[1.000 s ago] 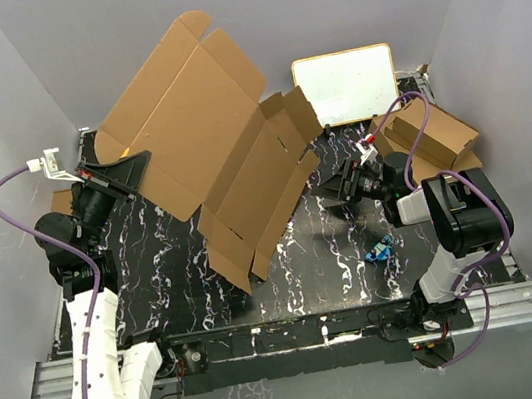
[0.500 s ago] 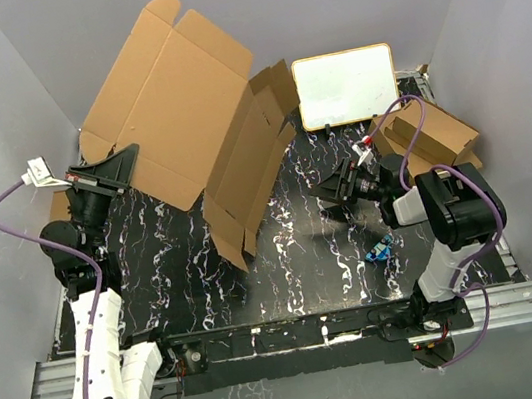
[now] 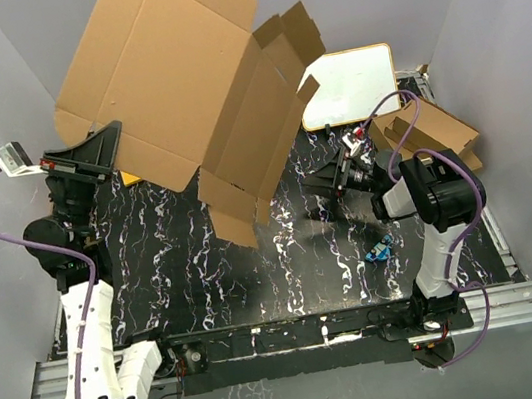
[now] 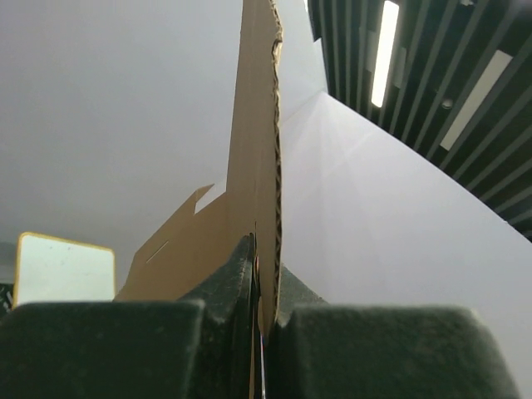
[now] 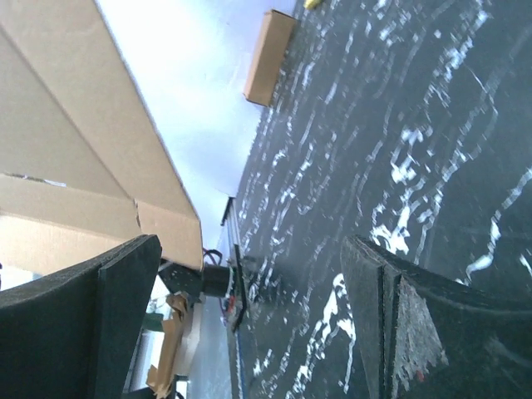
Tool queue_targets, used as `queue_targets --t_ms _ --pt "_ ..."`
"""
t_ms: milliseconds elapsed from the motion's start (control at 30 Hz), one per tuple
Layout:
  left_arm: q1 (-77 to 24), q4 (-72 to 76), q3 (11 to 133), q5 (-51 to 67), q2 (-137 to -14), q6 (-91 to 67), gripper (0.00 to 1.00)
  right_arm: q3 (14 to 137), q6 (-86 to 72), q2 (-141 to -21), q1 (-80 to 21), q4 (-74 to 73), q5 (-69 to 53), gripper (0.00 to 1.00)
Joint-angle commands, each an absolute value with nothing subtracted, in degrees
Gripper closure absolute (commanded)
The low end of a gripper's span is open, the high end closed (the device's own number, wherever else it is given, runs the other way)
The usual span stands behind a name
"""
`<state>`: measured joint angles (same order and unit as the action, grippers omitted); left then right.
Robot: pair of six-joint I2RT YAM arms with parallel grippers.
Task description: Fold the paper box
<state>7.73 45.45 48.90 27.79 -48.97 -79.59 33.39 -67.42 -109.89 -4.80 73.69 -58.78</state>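
Paper box [image 3: 177, 82] hangs pinched in the left pincer [image 4: 264, 274]; raise it while the open right pincer [image 3: 326, 195] moves in to reach it.

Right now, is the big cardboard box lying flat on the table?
No, the paper box hangs tilted in the air above the table, with the left fingers pinching its edge.

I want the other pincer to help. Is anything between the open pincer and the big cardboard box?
No, nothing visible. Only the dark marbled table shows between the right pincer and the paper box, which the left pincer holds up.
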Motion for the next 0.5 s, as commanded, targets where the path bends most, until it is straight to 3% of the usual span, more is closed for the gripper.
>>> queue_targets --t_ms 0,467 --pt "6.98 51.31 53.79 25.84 -49.29 -83.77 1.0 38.67 -76.29 -109.66 -5.59 104.45 -58.18 0.02" --pt "5.76 52.04 57.18 25.26 -49.93 -85.13 1.0 45.94 -77.75 -97.38 -8.25 104.38 -55.38 0.0"
